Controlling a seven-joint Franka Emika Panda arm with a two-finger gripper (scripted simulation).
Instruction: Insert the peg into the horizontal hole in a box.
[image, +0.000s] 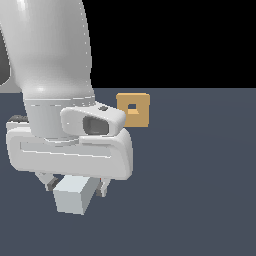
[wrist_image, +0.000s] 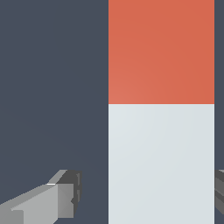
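Exterior view, box (image: 134, 110) on slate floor (image: 200, 175)

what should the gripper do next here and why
Probably close on the peg. The wrist view shows one finger clear of the peg's side, so the gripper straddles it without a grip; the box with its hole sits apart.

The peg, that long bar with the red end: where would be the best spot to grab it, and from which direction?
Probably on the pale grey half of the peg, coming straight down from above with the jaws across its narrow width. The flat parallel sides suit a pinch, and it leaves the red end free. The wrist view shows the gripper open, with one finger standing off the bar.
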